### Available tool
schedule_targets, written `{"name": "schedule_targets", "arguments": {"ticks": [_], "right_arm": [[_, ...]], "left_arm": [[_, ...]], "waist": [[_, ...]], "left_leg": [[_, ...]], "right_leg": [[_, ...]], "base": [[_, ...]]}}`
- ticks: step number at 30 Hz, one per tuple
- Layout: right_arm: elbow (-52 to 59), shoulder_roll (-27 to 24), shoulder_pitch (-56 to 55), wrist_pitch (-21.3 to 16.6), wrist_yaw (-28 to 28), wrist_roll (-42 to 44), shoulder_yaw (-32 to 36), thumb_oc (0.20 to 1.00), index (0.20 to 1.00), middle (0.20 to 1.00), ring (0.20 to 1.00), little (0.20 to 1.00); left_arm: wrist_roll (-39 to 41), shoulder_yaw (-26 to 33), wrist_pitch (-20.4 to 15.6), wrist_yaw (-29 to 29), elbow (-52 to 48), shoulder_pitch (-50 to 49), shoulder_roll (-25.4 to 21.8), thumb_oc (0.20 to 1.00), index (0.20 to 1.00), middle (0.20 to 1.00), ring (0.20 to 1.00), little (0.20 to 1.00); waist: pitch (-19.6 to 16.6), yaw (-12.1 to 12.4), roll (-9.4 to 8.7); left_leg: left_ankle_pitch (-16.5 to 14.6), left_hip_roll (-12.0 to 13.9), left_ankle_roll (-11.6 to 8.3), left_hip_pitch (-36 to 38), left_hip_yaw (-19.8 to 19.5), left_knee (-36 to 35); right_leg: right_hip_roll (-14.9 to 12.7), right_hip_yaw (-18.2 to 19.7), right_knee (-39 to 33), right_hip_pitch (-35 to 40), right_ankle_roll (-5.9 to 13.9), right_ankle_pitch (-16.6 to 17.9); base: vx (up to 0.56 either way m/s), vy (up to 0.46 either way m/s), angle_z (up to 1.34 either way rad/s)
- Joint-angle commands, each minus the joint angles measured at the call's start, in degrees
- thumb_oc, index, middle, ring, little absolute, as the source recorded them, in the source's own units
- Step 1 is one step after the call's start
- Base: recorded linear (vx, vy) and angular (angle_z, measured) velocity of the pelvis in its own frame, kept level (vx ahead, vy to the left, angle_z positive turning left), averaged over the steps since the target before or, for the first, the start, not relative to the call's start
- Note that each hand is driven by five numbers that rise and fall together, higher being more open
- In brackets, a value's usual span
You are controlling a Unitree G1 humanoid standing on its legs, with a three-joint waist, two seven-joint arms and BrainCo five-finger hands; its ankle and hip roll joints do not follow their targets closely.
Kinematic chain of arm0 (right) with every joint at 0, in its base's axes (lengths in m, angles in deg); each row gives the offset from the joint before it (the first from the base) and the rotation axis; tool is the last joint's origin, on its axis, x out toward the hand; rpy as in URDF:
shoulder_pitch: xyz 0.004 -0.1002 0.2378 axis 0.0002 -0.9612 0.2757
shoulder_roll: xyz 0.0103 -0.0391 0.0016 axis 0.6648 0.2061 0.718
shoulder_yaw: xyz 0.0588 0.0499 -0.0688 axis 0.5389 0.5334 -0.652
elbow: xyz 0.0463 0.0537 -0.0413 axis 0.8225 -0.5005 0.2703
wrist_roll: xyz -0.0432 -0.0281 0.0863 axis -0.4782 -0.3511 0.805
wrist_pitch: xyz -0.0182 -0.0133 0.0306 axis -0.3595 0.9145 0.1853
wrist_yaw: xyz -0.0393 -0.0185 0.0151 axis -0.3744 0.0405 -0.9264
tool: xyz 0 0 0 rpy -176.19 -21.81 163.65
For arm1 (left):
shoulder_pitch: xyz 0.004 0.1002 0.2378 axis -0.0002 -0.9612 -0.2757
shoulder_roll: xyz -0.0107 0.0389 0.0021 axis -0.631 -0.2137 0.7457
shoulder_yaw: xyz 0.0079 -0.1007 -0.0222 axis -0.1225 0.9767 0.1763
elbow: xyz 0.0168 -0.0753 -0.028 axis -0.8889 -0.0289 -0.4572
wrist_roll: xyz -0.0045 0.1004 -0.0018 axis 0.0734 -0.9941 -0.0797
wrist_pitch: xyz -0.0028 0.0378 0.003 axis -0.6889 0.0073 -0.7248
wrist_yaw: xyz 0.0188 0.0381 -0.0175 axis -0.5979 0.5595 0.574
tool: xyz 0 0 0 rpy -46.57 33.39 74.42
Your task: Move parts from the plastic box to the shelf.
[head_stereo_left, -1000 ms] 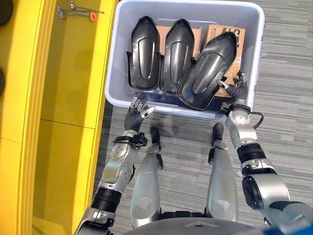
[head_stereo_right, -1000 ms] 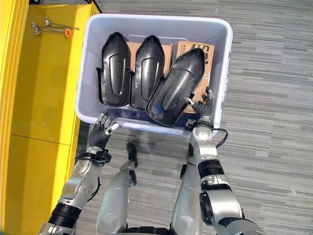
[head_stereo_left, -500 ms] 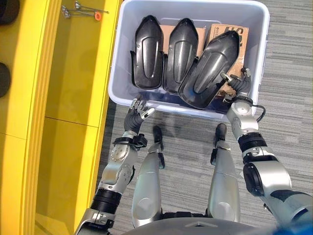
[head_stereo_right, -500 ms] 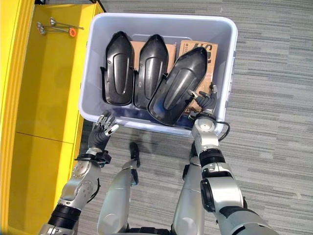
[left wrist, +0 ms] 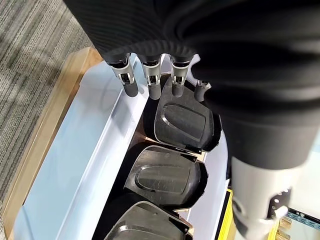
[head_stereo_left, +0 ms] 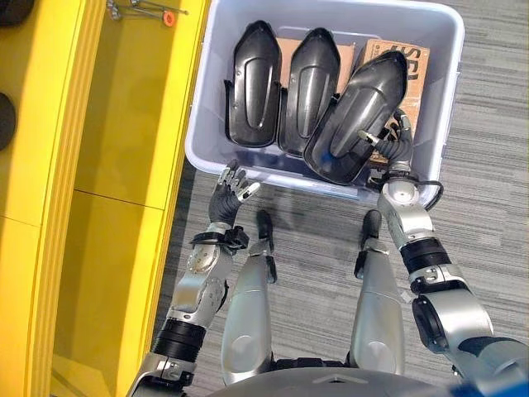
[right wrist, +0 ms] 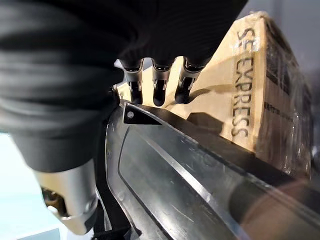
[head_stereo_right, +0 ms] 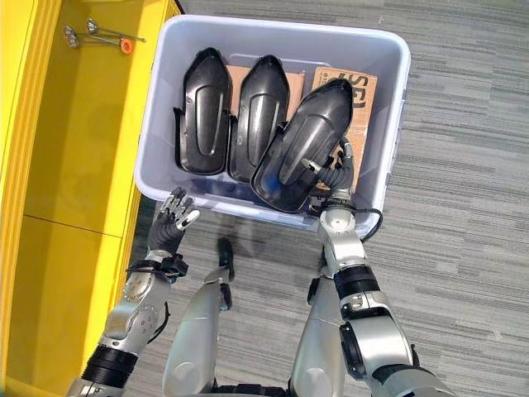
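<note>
step: grasp tilted part | right hand point(head_stereo_left: 395, 142) in box point(head_stereo_right: 388, 124), thumb on the part point(head_stereo_left: 354, 117), fingers past its edge toward the carton point(head_stereo_right: 361, 116); not closed yet | left hand point(head_stereo_right: 170, 222) relaxed open outside the box's near wall | tip: close firmly round the rim before lifting; shelf point(head_stereo_left: 124, 132) lies left

Two silver-grey arms reach forward from the bottom of the head view. The left hand point(head_stereo_left: 227, 192) is held up at the end of a bent arm, palm open, fingers point(left wrist: 131, 82) loosely spread and touching nothing. The right arm stretches further ahead, its wrist bent. The right hand point(head_stereo_left: 393, 149) has its fingers point(right wrist: 158, 87) extended side by side, thumb set apart from them.
</note>
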Motion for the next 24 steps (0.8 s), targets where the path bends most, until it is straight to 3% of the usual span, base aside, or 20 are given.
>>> {"name": "schedule_targets", "arguments": {"ticks": [1, 9, 24], "right_arm": [[-1.09, 1.35, 3.57, -0.13, -1.3, -4.1, -0.29, 1.0, 1.0, 1.0, 1.0, 1.0], [-10.86, 0.22, 10.31, 0.61, -4.51, -2.05, 0.64, 1.0, 1.0, 1.0, 1.0, 1.0], [-13.31, -1.39, 11.64, 1.47, -7.94, -2.23, 2.07, 1.0, 1.0, 1.0, 1.0, 1.0]], "left_arm": [[-2.13, 3.24, -3.14, 1.11, -5.9, 0.46, -2.05, 1.0, 1.0, 1.0, 1.0, 1.0], [-2.31, 2.66, -3.18, 1.32, -5.8, 0.66, -2.12, 1.0, 1.0, 1.0, 1.0, 1.0], [-2.32, 2.76, -3.04, 2.18, -6.45, -0.25, -1.92, 1.0, 1.0, 1.0, 1.0, 1.0]], "waist": [[3.16, 2.01, -2.01], [3.34, 3.37, -2.48], [3.35, 3.91, -3.33]], "left_leg": [[-4.06, 3.16, -0.44, -2.81, -6.71, 2.88], [-4.21, 3.0, -0.6, -3.37, -7.52, 2.78], [-4.92, 2.13, -0.23, -5.71, -8.41, 3.82]], "right_leg": [[-2.96, -0.15, -5.45, 6.56, -1.61, 6.75], [-3.08, -1.34, -5.7, 7.62, -1.46, 6.69], [-3.6, -2.53, -6.31, 7.78, -1.21, 7.1]], "base": [[0.0, 0.0, 0.0], [0.0, 0.021, 0.05], [0.01, 0.011, 0.03]]}}
